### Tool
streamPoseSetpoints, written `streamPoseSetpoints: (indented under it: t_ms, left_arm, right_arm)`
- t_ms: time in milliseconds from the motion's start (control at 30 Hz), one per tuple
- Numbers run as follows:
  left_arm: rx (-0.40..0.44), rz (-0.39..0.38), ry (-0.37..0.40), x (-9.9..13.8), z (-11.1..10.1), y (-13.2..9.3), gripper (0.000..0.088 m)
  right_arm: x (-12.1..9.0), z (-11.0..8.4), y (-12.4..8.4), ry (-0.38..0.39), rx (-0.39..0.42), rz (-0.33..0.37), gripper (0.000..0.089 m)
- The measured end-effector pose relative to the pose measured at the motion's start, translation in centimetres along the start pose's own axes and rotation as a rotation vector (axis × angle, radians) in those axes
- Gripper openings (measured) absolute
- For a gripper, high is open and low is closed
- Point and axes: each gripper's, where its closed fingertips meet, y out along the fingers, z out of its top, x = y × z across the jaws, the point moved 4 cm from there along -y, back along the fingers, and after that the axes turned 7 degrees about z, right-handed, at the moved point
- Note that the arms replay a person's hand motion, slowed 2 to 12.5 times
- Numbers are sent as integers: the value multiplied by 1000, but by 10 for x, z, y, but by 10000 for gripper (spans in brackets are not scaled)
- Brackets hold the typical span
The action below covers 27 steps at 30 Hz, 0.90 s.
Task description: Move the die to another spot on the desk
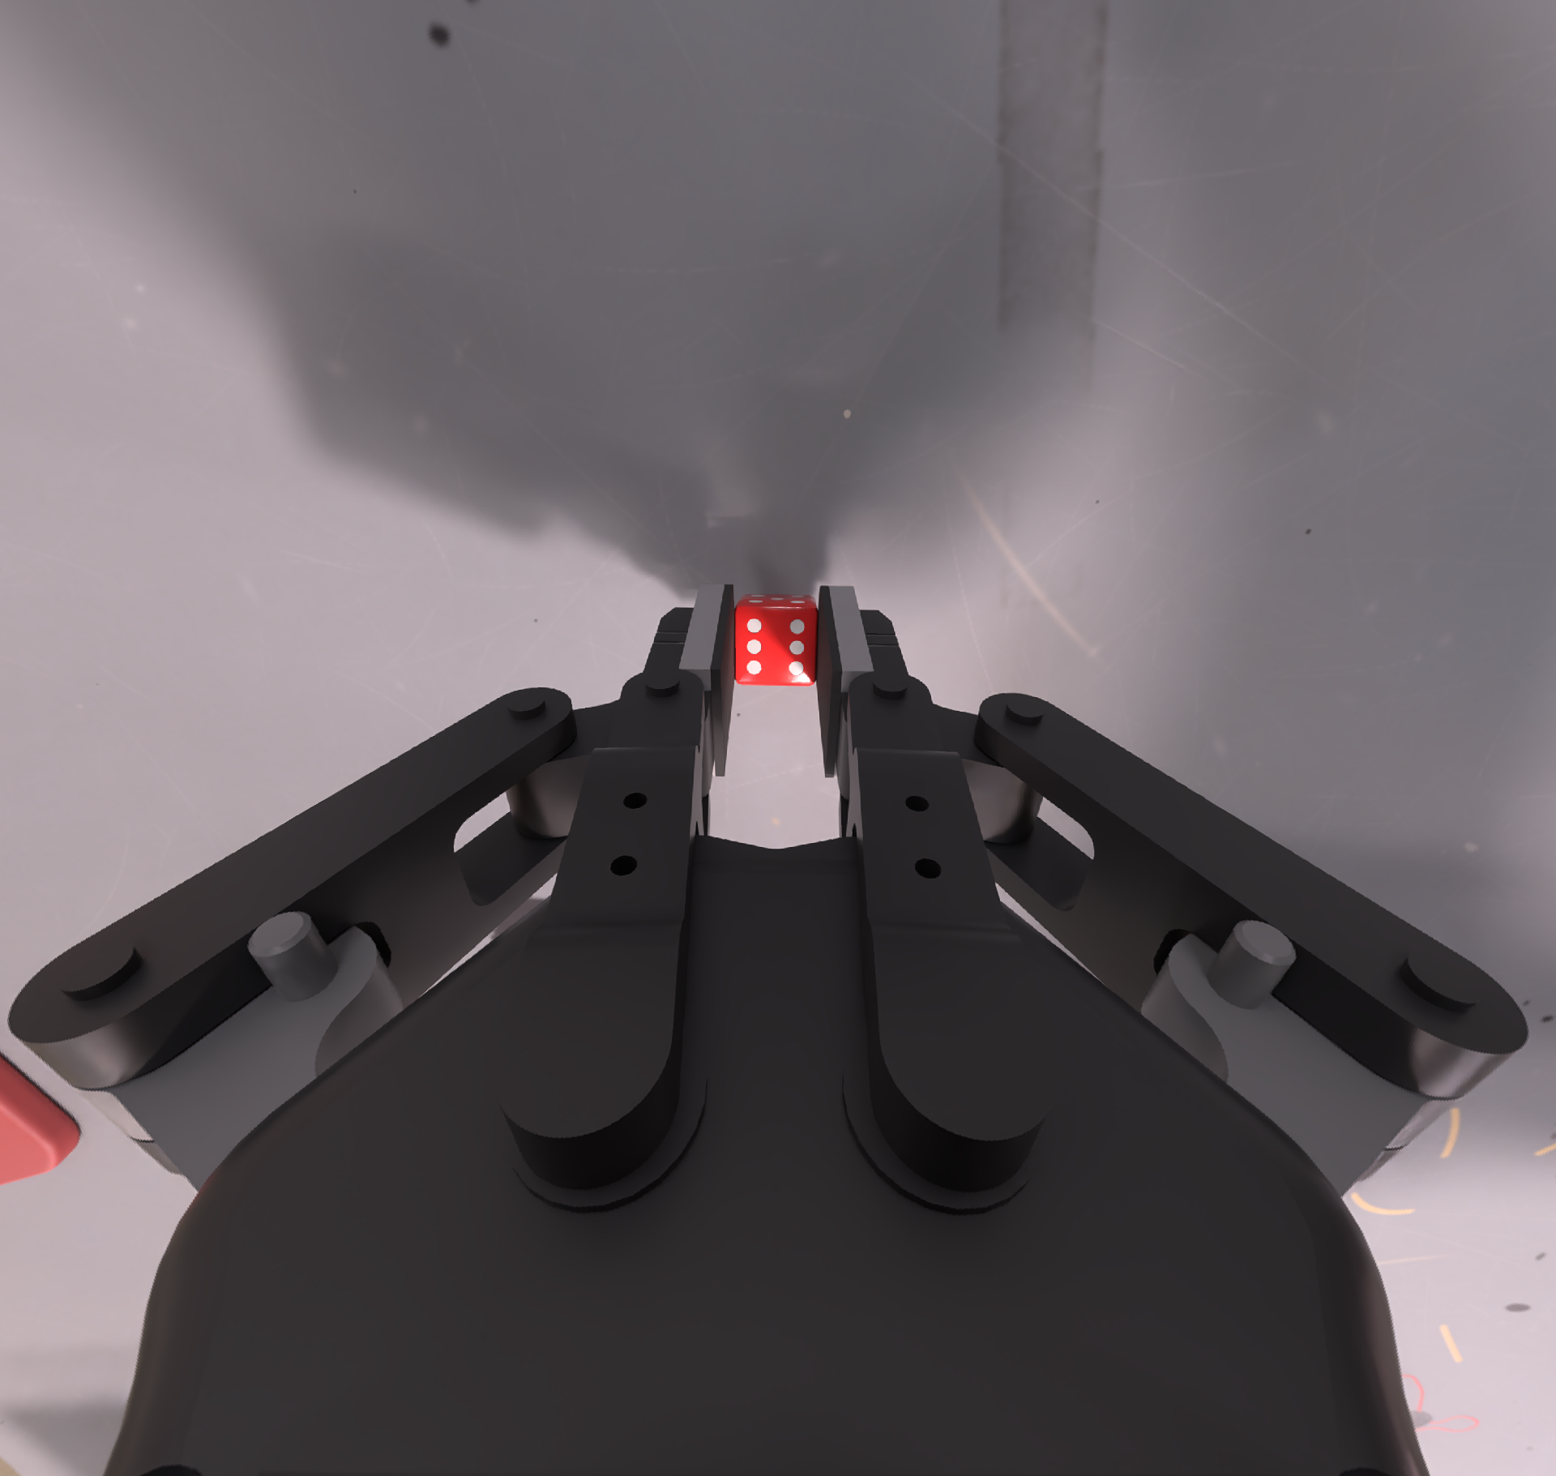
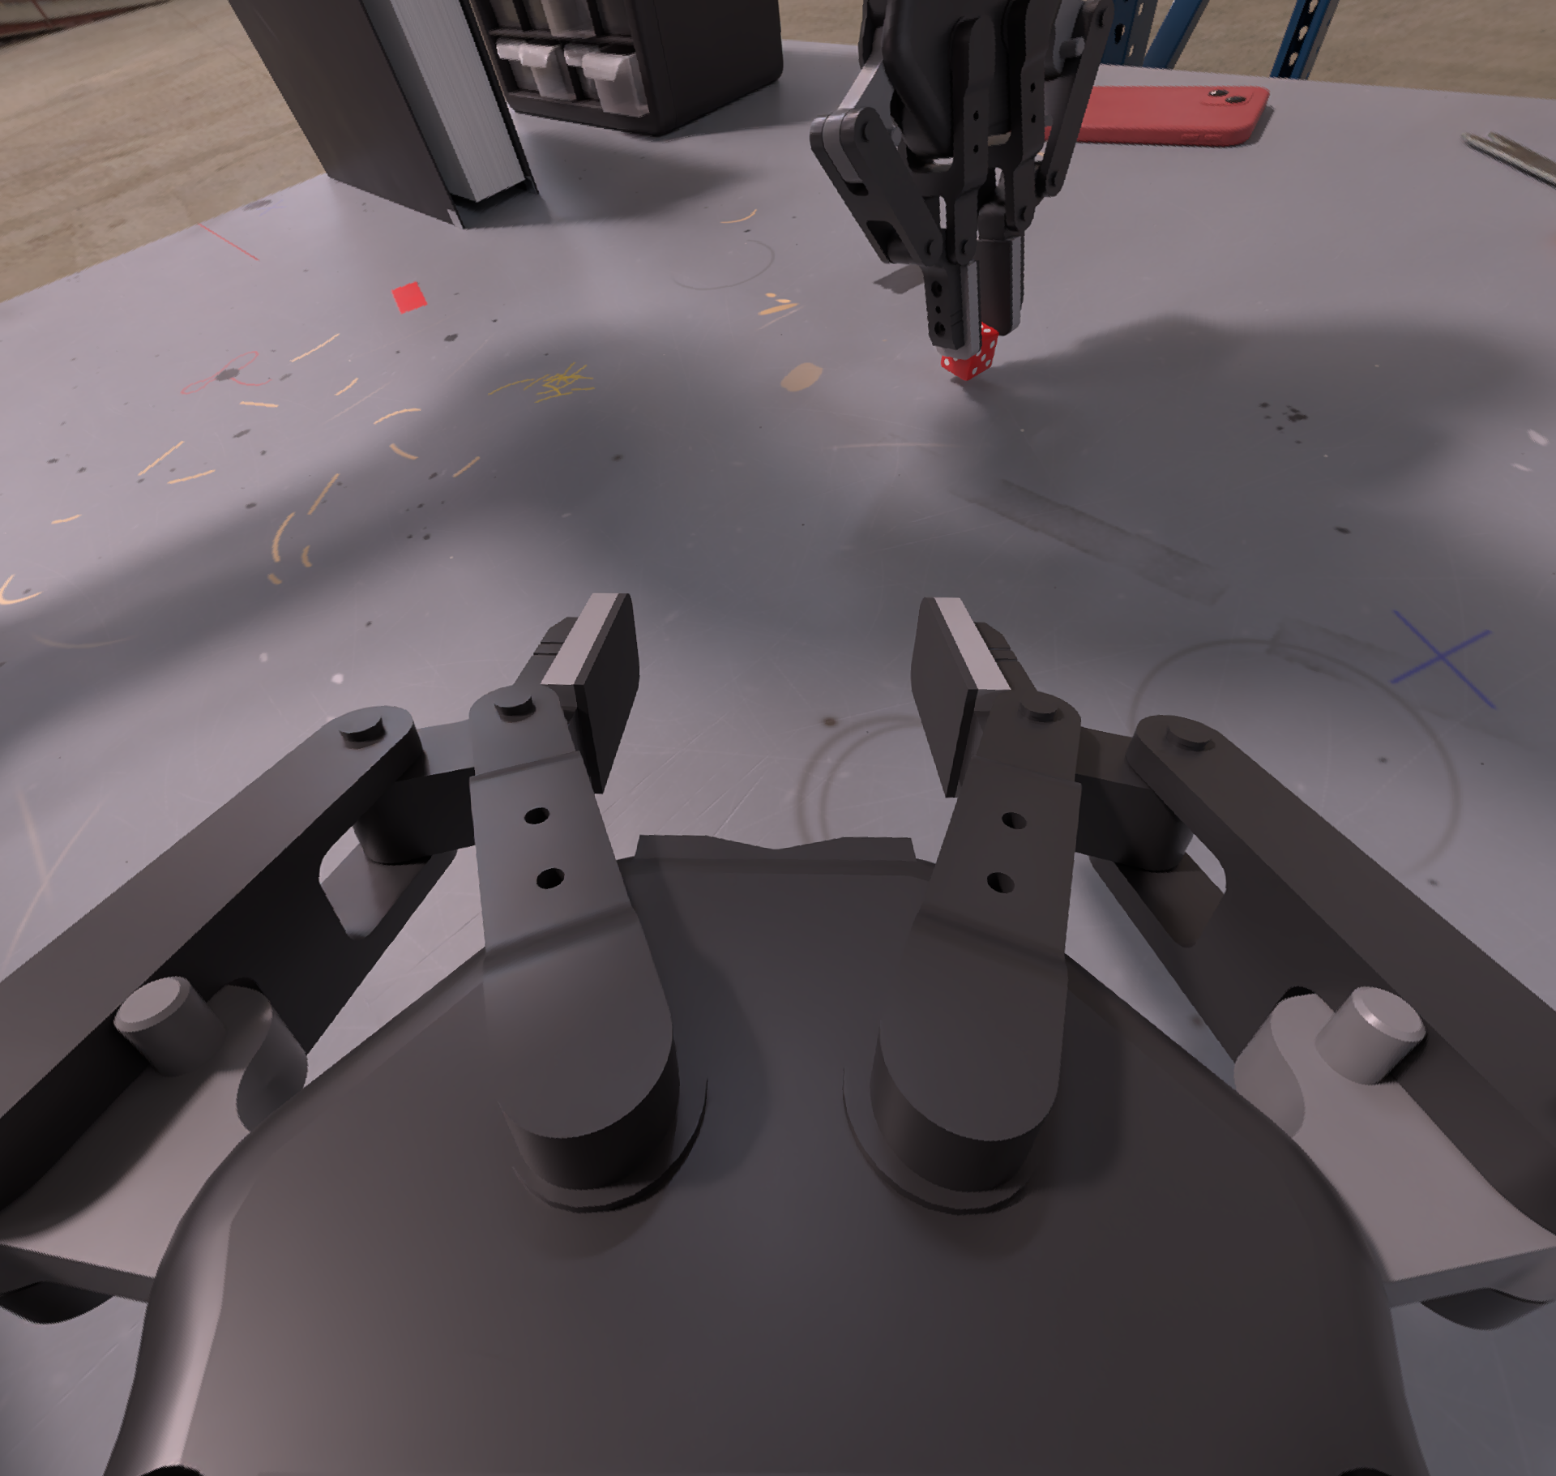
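Observation:
The small red die (image 1: 775,640) with white pips sits between the fingertips of my left gripper (image 1: 775,619), which is shut on it. In the right wrist view the left gripper (image 2: 977,315) points down at the grey desk (image 2: 589,467) and holds the die (image 2: 968,362) at its tips. The die is tilted, with its lower corner at or just above the desk surface. My right gripper (image 2: 775,652) is open and empty, low over the near part of the desk, well short of the die.
A red phone (image 2: 1170,115) lies flat behind the left gripper; its corner shows in the left wrist view (image 1: 29,1124). A dark upright book (image 2: 379,63) and a black drawer cabinet (image 2: 623,12) stand at the back left. A metal tool (image 2: 1516,155) lies at the right edge.

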Motion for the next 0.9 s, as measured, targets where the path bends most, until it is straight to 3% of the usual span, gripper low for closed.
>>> streamPoseSetpoints:
  t_ms: [900]
  left_arm:
    - [-9,-4,7,0,2,8,178]
  right_arm:
    - [-1,2,-2,-4,5,5,585]
